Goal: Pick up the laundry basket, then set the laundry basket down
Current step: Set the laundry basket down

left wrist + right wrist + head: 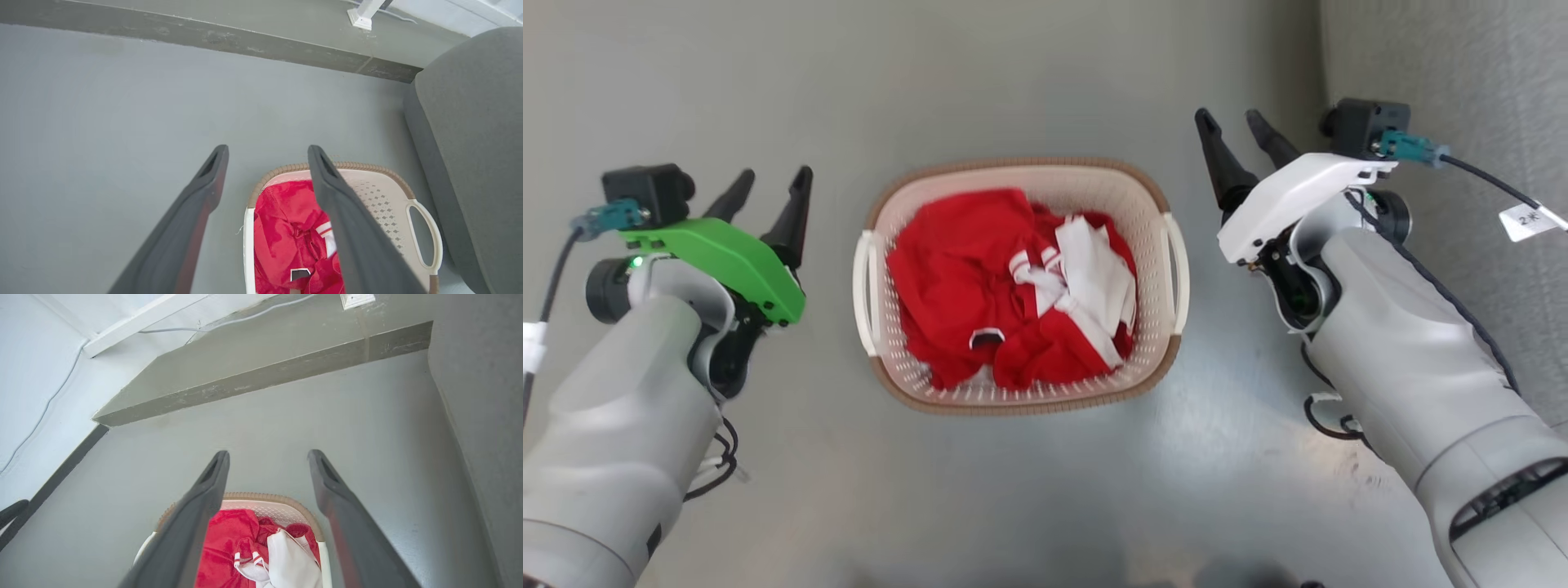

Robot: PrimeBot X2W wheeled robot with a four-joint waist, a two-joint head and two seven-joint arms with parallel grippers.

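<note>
Head view: the laundry basket (1013, 166) sits on the grey floor (1045, 73) between the robot's two arms, heaped with red and white clothes (964, 261). The left end effector (774, 175) and the right end effector (1227, 116) flank it, each near but apart from a white side handle (1180, 273), fingers spread and empty. Left wrist view: the left end effector's dark fingers (204, 192) stand apart above the floor, with the basket below them just beside a grey upholstered seat (470, 122). Right wrist view: the right end effector's fingers (335, 490) are likewise parted, holding nothing, with the basket's brown rim low between them. Judging by this, the task has barely begun: neither handle is gripped, and both the lift and the setting down remain to be done.
</note>
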